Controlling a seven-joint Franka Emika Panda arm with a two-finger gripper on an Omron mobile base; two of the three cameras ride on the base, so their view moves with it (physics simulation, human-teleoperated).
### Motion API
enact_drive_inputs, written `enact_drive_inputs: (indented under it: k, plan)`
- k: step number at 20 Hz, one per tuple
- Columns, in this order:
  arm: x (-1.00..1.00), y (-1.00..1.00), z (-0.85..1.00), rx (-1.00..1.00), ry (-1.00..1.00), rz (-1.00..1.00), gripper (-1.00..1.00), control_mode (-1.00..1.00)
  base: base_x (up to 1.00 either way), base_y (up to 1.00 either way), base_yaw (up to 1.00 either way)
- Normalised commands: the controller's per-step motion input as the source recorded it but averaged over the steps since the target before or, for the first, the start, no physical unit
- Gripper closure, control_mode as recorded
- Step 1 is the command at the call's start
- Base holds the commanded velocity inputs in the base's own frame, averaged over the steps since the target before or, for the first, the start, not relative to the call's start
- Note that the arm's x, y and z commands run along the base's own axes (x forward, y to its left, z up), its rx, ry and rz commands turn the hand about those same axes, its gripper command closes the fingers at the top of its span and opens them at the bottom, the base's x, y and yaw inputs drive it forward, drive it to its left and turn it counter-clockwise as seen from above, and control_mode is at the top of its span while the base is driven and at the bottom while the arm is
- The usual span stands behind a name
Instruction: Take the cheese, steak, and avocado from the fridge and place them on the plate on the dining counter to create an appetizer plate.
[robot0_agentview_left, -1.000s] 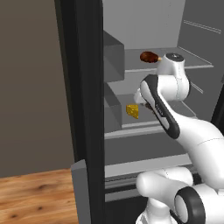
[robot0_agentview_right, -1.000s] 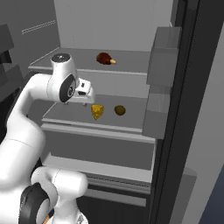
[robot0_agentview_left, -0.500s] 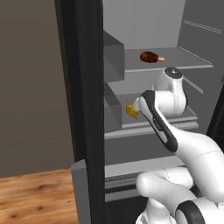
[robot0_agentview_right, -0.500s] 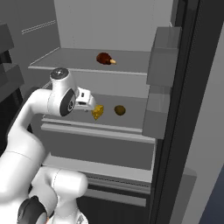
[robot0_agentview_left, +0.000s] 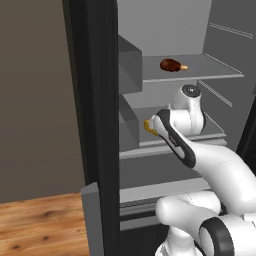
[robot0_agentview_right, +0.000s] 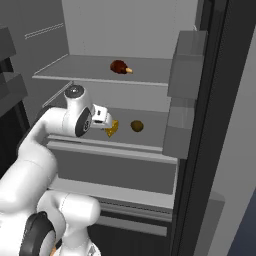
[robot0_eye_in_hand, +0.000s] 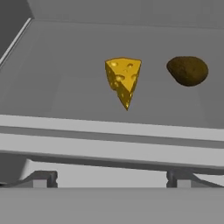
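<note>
Fridge, left base view: fridge (robot0_agentview_left: 95, 100) stands open, its black frame running down the middle of the picture, pale grey shelves inside at 3 o'clock of the frame.
Steak, left base view: steak (robot0_agentview_left: 171, 65) lies on the upper shelf (robot0_agentview_left: 210, 67), at 12 o'clock of the arm's white elbow.
Cheese, left base view: a sliver of the cheese (robot0_agentview_left: 148, 126) shows on the middle shelf (robot0_agentview_left: 212, 130), at 9 o'clock of the arm, which covers the rest.
Floor, left base view: wooden floor (robot0_agentview_left: 40, 225) at 7 o'clock.
Steak, right base view: steak (robot0_agentview_right: 120, 66) sits on the upper shelf (robot0_agentview_right: 75, 67), well apart from the arm.
Cheese, right base view: cheese (robot0_agentview_right: 113, 128) rests on the middle shelf (robot0_agentview_right: 150, 125), just beside the tool (robot0_agentview_right: 107, 126) at its 3 o'clock.
Avocado, right base view: avocado (robot0_agentview_right: 137, 126) lies near the cheese at its 3 o'clock, apart from it.
Door bins, right base view: grey door bins (robot0_agentview_right: 182, 95) hang at 3 o'clock of the avocado.
Cheese, hand view: cheese (robot0_eye_in_hand: 124, 79) sits upright on the shelf, point towards 6 o'clock, beyond the shelf's front edge.
Avocado, hand view: avocado (robot0_eye_in_hand: 187, 70) lies at 3 o'clock of the cheese, not touching it.
Tool, hand view: fingertips (robot0_eye_in_hand: 43, 179) stand wide, one at 7 o'clock and one at 5 o'clock, in front of the shelf edge, nothing between them.
</note>
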Motion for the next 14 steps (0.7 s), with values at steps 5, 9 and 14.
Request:
enact_drive_inputs:
  k: [5, 9, 14]
  plan:
    - [0.41, -0.03, -0.24, 0.00, 0.00, 0.00, -1.00, -1.00, 0.00, 0.00, 0.00]
    - [0.39, -0.05, -0.22, 0.00, 0.00, 0.00, -1.00, -1.00, 0.00, 0.00, 0.00]
    - [0.40, -0.06, -0.24, 0.01, 0.01, 0.00, -1.00, -1.00, 0.00, 0.00, 0.00]
